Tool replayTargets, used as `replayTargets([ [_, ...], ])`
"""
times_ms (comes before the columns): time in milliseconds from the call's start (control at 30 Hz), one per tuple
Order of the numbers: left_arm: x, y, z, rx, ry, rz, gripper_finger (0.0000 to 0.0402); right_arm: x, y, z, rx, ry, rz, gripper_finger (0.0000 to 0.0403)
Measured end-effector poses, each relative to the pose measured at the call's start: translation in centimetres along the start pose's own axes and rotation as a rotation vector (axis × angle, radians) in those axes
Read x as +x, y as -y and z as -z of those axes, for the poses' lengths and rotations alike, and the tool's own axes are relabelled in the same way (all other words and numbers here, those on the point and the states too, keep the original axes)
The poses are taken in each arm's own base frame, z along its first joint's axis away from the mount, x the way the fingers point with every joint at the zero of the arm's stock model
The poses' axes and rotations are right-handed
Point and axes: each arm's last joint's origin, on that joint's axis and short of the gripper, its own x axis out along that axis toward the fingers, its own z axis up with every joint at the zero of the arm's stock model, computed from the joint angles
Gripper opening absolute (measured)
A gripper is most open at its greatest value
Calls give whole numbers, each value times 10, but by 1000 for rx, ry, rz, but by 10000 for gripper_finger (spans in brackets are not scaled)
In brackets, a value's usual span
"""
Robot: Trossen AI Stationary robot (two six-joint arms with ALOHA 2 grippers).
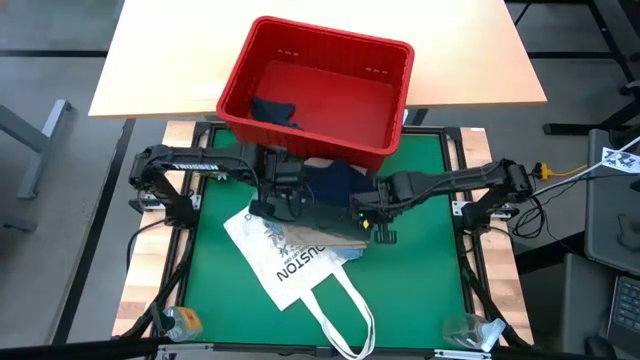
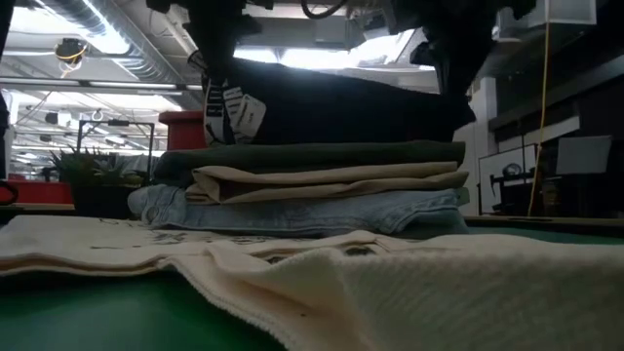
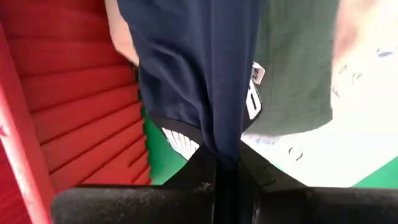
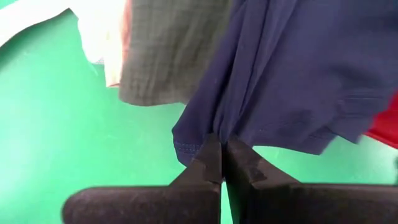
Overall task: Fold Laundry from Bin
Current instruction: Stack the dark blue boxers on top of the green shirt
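Dark navy shorts [image 1: 335, 182] with white lettering [image 2: 229, 112] hang spread between my two grippers, over a folded stack. The stack has a dark olive shirt [image 2: 312, 156] on top, beige cloth [image 2: 322, 181] below it and light blue jeans [image 2: 292, 211] at the bottom. It lies on the white tote bag [image 1: 290, 265]. My left gripper [image 1: 288, 203] and my right gripper [image 1: 364, 212] are both shut on the shorts. The red bin [image 1: 318, 60] stands behind them with one dark garment [image 1: 272, 110] inside. My left gripper pinches a bunched fold of the shorts [image 3: 222, 149] between its two fingers, coming steeply from above. The cloth runs away from the fingertips [image 3: 205, 163] in gathered pleats. My right gripper pinches the shorts at a stitched hem edge [image 4: 205, 138] between its two fingers, pointing down. The cloth fans out from the fingertips [image 4: 239, 158]. The shorts hang between both holds, and I cannot tell whether their lower edge [image 2: 341, 141] touches the olive shirt.
The green mat [image 1: 430, 270] lies bare to the right of the stack and at the near left. The tote's handles [image 1: 345, 320] trail toward the near edge. The bin's near wall [image 3: 68, 106] stands close beside my left gripper.
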Motion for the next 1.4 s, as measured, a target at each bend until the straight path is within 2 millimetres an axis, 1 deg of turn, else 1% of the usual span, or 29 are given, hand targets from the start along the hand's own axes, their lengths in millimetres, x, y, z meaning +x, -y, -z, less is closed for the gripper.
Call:
replayTargets([
  [100,6,13,-5,17,11,1,17,9,-9,1,-16,0,-3,0],
  [233,21,31,-4,50,-41,17,17,19,-18,1,-20,24,-10,0],
  [333,33,46,-1,89,-91,29,17,25,-20,-1,-9,46,-34,0],
  [467,44,64,2,135,-129,35,18,30,-21,-4,-4,85,-75,0],
  [633,54,78,1,168,-120,31,38,35,-23,-7,-4,115,-114,5],
  [767,59,80,-1,158,-92,27,59,35,-23,-7,-3,119,-116,23],
  [900,60,80,-3,150,-74,27,73,35,-23,-7,-3,119,-117,42],
  [1000,60,80,-3,104,-72,28,88,35,-23,-7,-5,116,-139,59],
  [1100,60,80,-3,54,-72,26,111,35,-24,-7,-6,114,-156,83],
  [1300,60,80,-3,41,-71,26,154,35,-24,-7,-6,112,-156,137],
  [1400,60,80,-3,-10,-72,24,169,35,-24,-7,-6,111,-156,155],
])
